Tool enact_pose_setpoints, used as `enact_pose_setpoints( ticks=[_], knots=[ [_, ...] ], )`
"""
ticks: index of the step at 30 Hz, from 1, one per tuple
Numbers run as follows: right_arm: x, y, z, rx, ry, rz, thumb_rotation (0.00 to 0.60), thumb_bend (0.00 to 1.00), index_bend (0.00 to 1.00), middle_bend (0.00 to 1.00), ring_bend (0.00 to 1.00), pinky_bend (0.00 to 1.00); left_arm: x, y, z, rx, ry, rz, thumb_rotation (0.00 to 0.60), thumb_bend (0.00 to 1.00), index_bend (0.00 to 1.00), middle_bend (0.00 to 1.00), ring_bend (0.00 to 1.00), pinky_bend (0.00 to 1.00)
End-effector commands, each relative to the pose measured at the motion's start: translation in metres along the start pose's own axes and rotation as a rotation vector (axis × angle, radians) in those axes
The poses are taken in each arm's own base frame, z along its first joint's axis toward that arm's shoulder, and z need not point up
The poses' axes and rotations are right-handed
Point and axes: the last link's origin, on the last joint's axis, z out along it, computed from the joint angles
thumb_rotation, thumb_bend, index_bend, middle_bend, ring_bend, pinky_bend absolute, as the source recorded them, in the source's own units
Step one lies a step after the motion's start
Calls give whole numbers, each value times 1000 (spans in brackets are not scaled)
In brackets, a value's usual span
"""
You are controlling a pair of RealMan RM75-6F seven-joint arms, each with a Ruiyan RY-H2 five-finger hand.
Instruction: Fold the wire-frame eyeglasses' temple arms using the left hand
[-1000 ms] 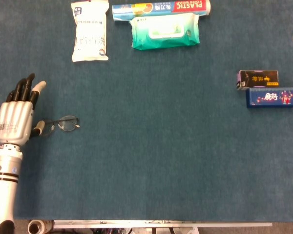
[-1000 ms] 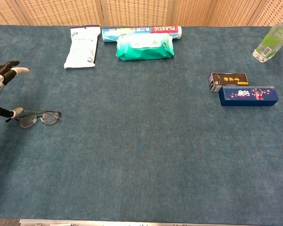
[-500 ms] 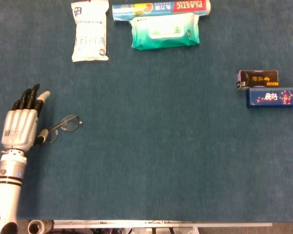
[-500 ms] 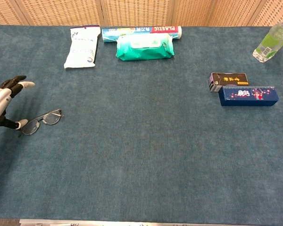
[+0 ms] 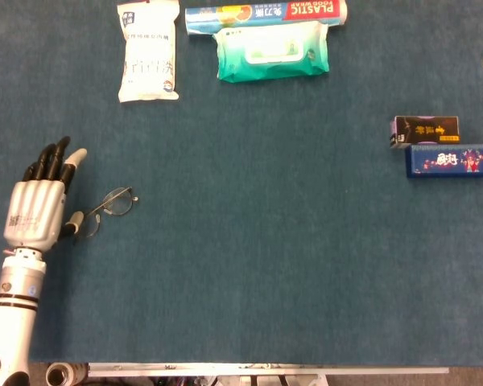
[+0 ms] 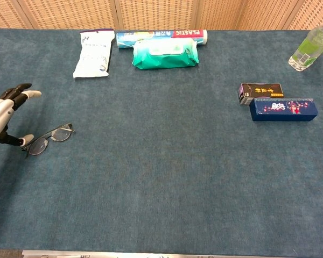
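My left hand [image 5: 39, 211] is held just above the blue counter [image 5: 266, 265], its fingers [image 5: 55, 158] stretched out straight and close together, gripping nothing. Its thumb tip touches the near end of the wire-frame eyeglasses [image 5: 105, 211], which lie tilted on the counter just beside the hand on its inner side. My right hand is out of sight.

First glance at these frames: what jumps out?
The left hand at the table's left edge, fingers stretched out straight, thumb tip against the near end of the wire glasses lying beside it. Next, the green wipes pack at the far edge, and the blue box on the right. The right hand is not in view.
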Motion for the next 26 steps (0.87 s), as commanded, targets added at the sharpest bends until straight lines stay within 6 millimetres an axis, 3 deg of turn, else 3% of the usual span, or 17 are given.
enact_pose_setpoints(
  ticks=[1, 9, 15, 20, 26],
  knots=[
    [-1, 0, 0, -1, -3, -3, 600, 360, 523, 435, 263, 385, 20, 1, -9, -24, 83, 13, 600, 228, 121, 0, 13, 175],
    [-8, 0, 2, -10, -16, -32, 600, 360, 523, 435, 263, 385, 76, -19, -34, 16, 191, 112, 600, 228, 127, 0, 12, 173],
    [-16, 2, 5, -27, -29, -64, 600, 360, 523, 435, 263, 385, 103, -36, -57, 74, 173, 199, 600, 228, 135, 0, 11, 170],
    [-21, 4, 7, -38, -30, -87, 600, 360, 523, 435, 262, 385, 111, -48, -68, 123, 187, 210, 600, 227, 155, 0, 11, 169],
    [-28, 10, 13, -69, -46, -106, 600, 360, 523, 435, 263, 385, 113, -60, -65, 148, 183, 193, 600, 227, 167, 0, 11, 169]
  ],
)
